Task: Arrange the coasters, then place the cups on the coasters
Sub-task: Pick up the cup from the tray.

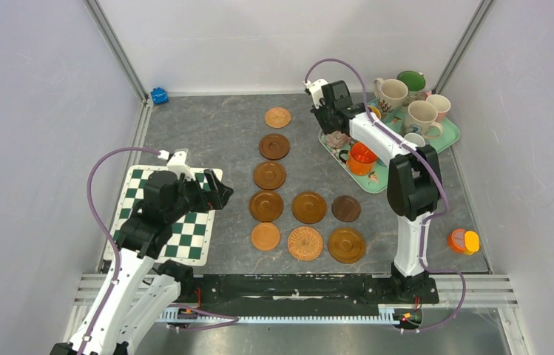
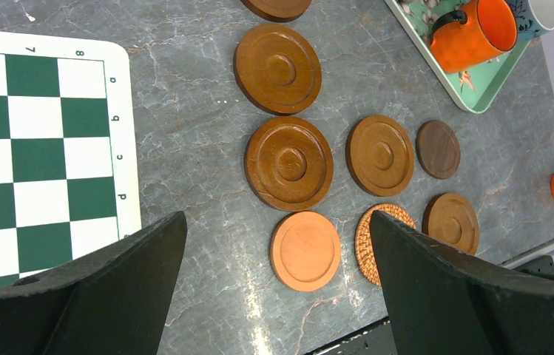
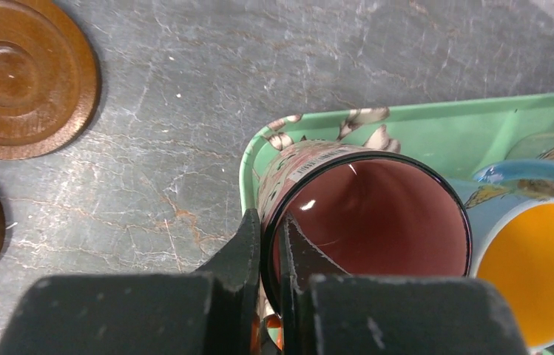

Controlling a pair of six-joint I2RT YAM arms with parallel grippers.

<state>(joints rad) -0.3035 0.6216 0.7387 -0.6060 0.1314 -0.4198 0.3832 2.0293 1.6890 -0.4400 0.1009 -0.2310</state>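
- The right gripper (image 3: 270,220) is clamped on the wall of a pink-lined mug (image 3: 377,222), with one finger outside the rim and the other inside it
- That mug, patterned on the outside, is at a corner of the mint tray (image 3: 444,126); whether its base rests on the tray floor cannot be told
- Just beside it in the tray is a blue mug (image 3: 540,259) with a yellow inside, the two rims close together
- From above, the tray also holds an orange cup (image 1: 362,157) at its near side, two cream mugs (image 1: 390,92), a green-lined mug (image 1: 411,80), a small pink cup (image 1: 438,105) and a small white cup (image 1: 414,139) partly behind the right arm
- Every cup in view is in the tray except a small orange one with a yellow inside, on the table near the right wall
- Nine coasters (image 1: 266,205) lie flat on the grey table, left of the tray and apart from it: five form a column running from far to near, and two more sit to the right of each of the nearest two
- One of them is a woven coaster (image 1: 305,242), in the middle of the nearest row
- The left gripper (image 2: 277,222) has its jaws spread wide and holds nothing; it hovers at the right edge of the checkered mat (image 2: 37,133), left of the coaster column and above the table
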